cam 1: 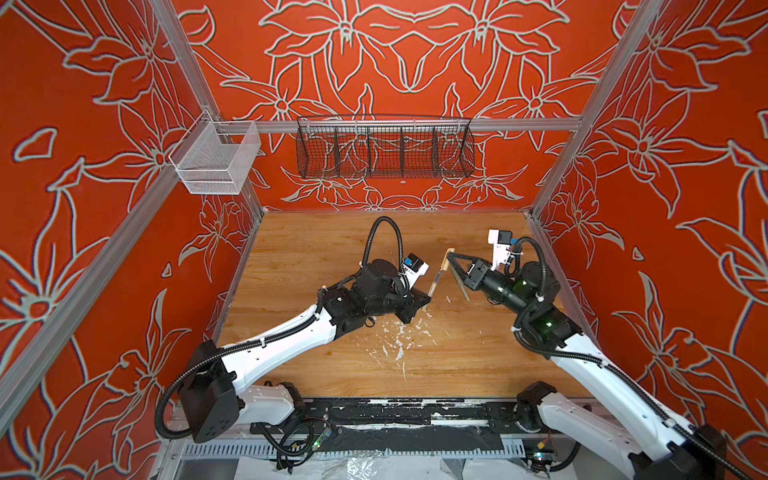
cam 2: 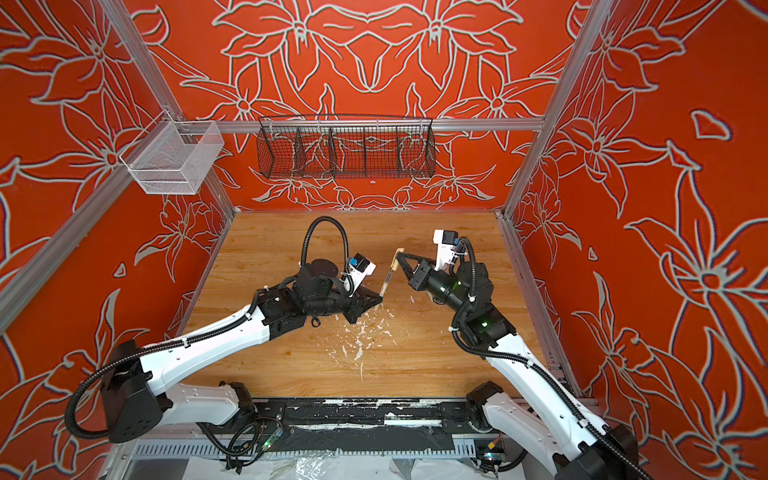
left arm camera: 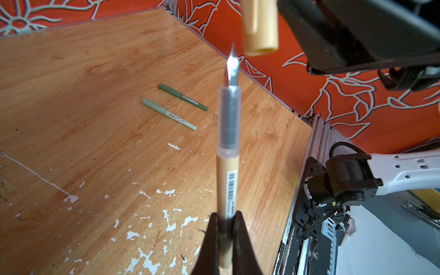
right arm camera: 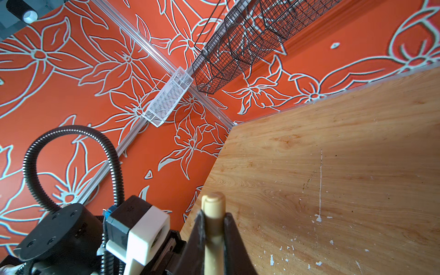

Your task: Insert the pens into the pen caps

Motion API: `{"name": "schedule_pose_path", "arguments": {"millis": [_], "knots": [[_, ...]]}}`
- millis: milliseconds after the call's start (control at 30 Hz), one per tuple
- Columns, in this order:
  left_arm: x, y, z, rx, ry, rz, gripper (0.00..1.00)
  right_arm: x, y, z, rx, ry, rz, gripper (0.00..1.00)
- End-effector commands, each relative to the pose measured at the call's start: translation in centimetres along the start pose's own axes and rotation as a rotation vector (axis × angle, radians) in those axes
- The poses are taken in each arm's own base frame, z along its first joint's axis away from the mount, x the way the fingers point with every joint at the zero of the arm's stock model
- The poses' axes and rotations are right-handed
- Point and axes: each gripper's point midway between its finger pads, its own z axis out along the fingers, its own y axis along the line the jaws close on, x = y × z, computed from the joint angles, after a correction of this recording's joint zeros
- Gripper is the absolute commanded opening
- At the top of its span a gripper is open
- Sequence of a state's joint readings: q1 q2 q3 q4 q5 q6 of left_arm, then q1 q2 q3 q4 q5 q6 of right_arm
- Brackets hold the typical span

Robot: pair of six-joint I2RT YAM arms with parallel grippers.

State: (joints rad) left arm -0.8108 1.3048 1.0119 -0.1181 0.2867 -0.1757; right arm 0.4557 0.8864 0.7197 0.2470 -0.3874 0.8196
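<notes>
- Left fingers (left arm camera: 209, 242): you have them pinching the beige pen (left arm camera: 227, 181) near its back end, bare tip pointing away, held above the counter (left arm camera: 95, 119).
- Right fingers (right arm camera: 197, 238): you have them pinching the beige cap (right arm camera: 213, 202), its mouth just beside the pen's tip, not yet on.
- Dark green pen (left arm camera: 183, 97), pale green pen (left arm camera: 169, 114): both capped, lying side by side on the counter.

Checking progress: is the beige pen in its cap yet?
Out: the beige pen points its bare tip just beside the beige cap, not inside.

The cap (left arm camera: 259, 26) hovers just beyond the tip of the held pen (left arm camera: 227, 178).
</notes>
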Motion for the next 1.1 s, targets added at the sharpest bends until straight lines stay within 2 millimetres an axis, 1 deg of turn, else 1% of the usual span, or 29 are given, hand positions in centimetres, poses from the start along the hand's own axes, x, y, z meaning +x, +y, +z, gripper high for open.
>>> {"name": "schedule_pose_path", "arguments": {"millis": [0, 233, 433, 533, 667, 867, 967, 1067], "knots": [[-0.5, -0.1, 0.1, 0.003, -0.014, 0.013, 0.0, 0.7, 0.4, -0.2, -0.025, 0.021, 0.011, 0.0], [-0.6, 0.0, -0.1, -0.007, -0.018, 0.02, 0.0, 1.3, 0.0, -0.6, 0.003, 0.049, 0.004, 0.0], [-0.7, -0.2, -0.5, -0.004, -0.026, 0.023, 0.0, 0.9, -0.6, -1.3, 0.045, 0.014, -0.016, 0.0], [-0.8, -0.4, -0.6, 0.004, -0.027, 0.025, 0.0, 0.6, -0.4, -1.0, 0.026, -0.005, -0.012, 0.0], [-0.7, -0.5, -0.5, 0.014, -0.023, 0.02, 0.0, -0.5, 0.3, -0.7, 0.008, -0.041, -0.023, 0.0], [-0.6, -0.5, -0.4, 0.018, -0.02, 0.018, 0.0, -1.5, 0.8, -0.2, -0.002, -0.067, -0.045, 0.0], [-0.7, -0.5, -0.4, 0.018, -0.021, 0.018, 0.0, -1.7, 1.2, 0.0, -0.012, -0.063, -0.051, 0.0], [-0.6, -0.5, -0.3, 0.018, -0.018, 0.018, 0.0, -1.6, 1.1, 0.1, -0.012, -0.058, -0.05, 0.0]]}}
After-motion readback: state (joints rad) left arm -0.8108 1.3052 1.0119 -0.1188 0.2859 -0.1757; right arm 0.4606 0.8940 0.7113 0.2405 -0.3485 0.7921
